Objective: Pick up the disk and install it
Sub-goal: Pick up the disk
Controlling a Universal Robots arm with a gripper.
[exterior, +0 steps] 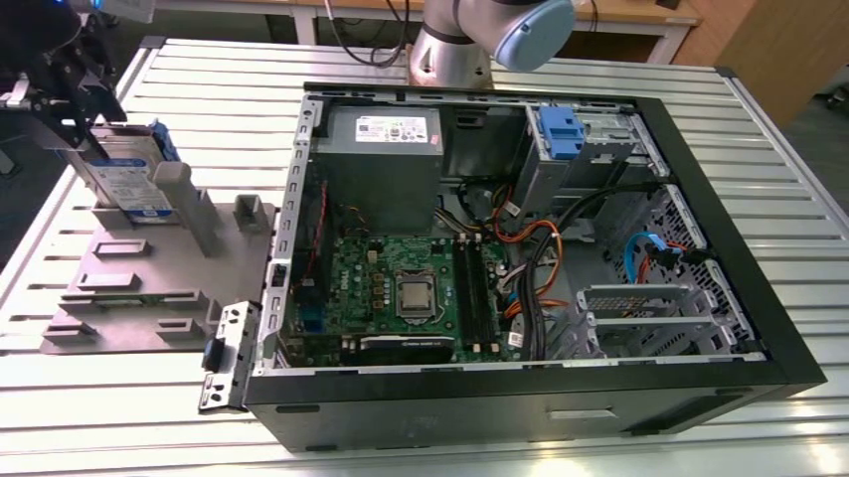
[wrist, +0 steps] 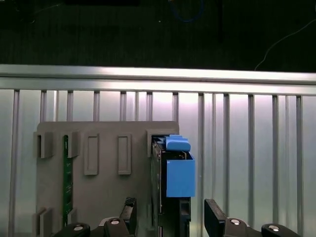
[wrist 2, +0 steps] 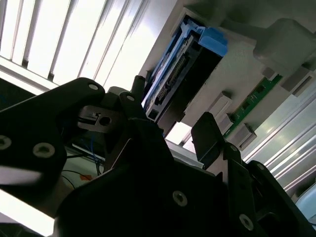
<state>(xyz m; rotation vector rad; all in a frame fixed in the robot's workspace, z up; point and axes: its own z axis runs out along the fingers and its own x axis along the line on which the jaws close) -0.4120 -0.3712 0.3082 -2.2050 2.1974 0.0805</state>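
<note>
Where the grey fixture [exterior: 146, 268] stands on the slatted table [exterior: 133, 437] at the exterior view's left, the disk [exterior: 126, 184] sits upright on edge in its far slot. The gripper [wrist: 171, 210] straddles the disk, its fingers [wrist: 213, 219] spread wide and apparently just clear of it, though the angle is poor. At the exterior view's right lies the open computer case [exterior: 743, 268], with a bare blue bracket [exterior: 560, 134] in its far bay.

The disk [wrist: 159, 183] stands on edge in a slot of a grey fixture [wrist: 103, 197], with its blue rail [wrist: 180, 175] facing the camera. The gripper [wrist: 171, 211] straddles it, fingers [wrist: 213, 213] spread to either side with gaps showing. A green board [wrist: 66, 182] sits in another slot. The fixture lies on a slatted metal table [wrist: 247, 148].
</note>
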